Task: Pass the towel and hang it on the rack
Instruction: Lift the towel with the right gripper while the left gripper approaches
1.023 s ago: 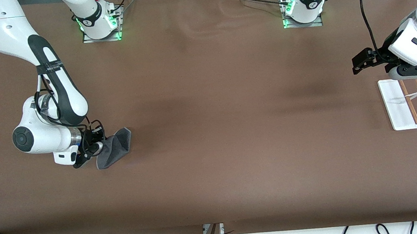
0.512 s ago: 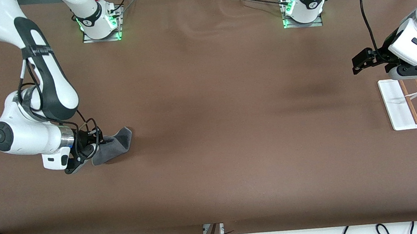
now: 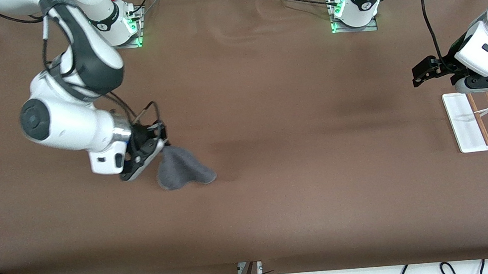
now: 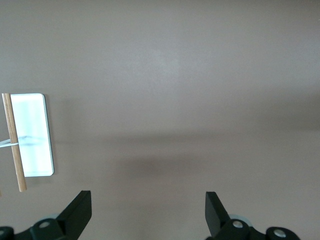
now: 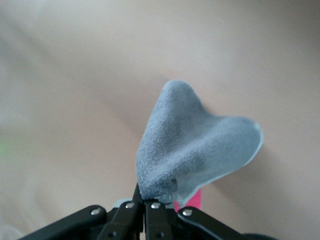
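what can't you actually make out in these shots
- Front view: whether the towel hangs free or drags on the table; the high camera flattens height.
- Front view: the left gripper tips, dark and small; the left wrist view shows them open.
- Left wrist view: the rack is cut by the edge, so only one rod shows.
- Right wrist view: the right gripper hides the pinched towel edge.

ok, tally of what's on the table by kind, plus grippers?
Towel: 1, dark grey, pinched by the right gripper.
Rack: 1, white base, two wooden rods, at the left arm's end.
Grippers: 2; the left gripper waits open by the rack.
Total: 4.
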